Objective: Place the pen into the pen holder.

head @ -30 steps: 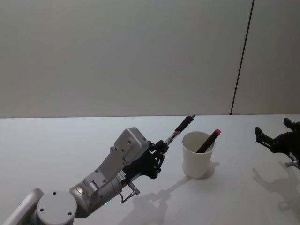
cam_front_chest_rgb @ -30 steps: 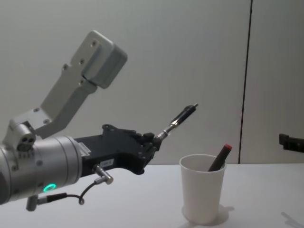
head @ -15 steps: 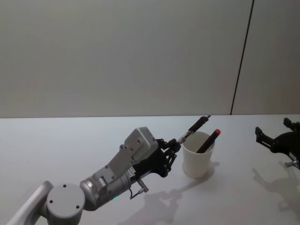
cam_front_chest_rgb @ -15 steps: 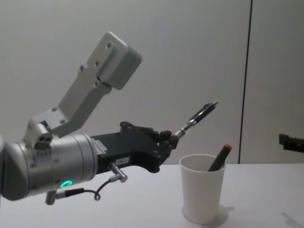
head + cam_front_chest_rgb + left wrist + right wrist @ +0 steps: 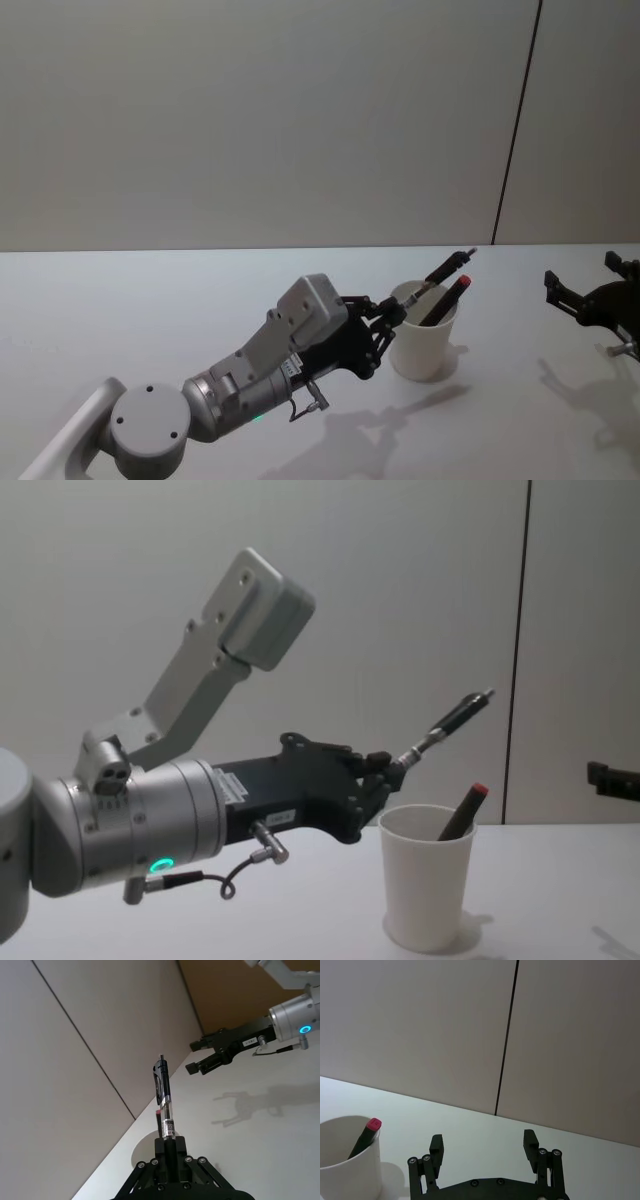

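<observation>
- Pen (image 5: 446,269) clamped in left tool (image 5: 392,307), tilted above pen holder (image 5: 418,342) rim.
- Step: alignment; next, tip it upright over the opening, then release.
- Right tool (image 5: 483,1138) parked aside, spread wide.

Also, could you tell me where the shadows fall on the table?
Head view: the left pincer, shut on the pen, casts a soft shadow on the table nearer the robot; the pen holder shades the table to its right. Left wrist view: the open right pincer leaves a faint shadow on the table.
</observation>
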